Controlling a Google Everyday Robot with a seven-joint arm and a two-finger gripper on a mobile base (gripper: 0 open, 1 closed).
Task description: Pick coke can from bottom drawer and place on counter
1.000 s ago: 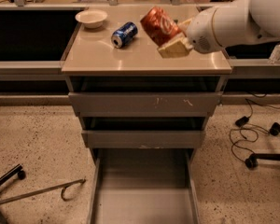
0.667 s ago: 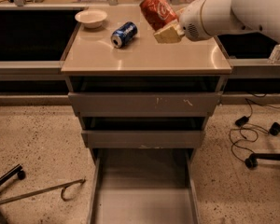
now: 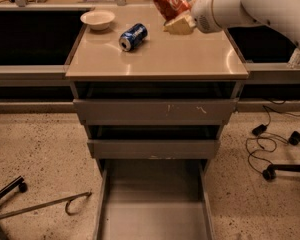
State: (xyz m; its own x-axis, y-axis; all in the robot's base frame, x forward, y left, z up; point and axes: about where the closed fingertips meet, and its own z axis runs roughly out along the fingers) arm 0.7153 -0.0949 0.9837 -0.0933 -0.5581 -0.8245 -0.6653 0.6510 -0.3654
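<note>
The red coke can [image 3: 170, 0] is held tilted in my gripper [image 3: 176, 18], above the far right part of the beige counter [image 3: 155, 59]. My gripper is shut on the can, and a pale sponge [image 3: 180, 25] shows just below the can. The white arm reaches in from the upper right. The bottom drawer [image 3: 155, 209] is pulled out at the foot of the grey cabinet, and its flat grey floor is bare.
A blue soda can [image 3: 133, 36] lies on its side on the counter's far left part. A white bowl [image 3: 97, 19] stands at the far left corner. The two upper drawers [image 3: 155, 111] are partly open. Cables [image 3: 270, 139] and a chair base lie on the floor at right, a metal hook at left.
My gripper has carried the coke can up and toward the back of the counter. The can is now higher and farther from the front edge.
</note>
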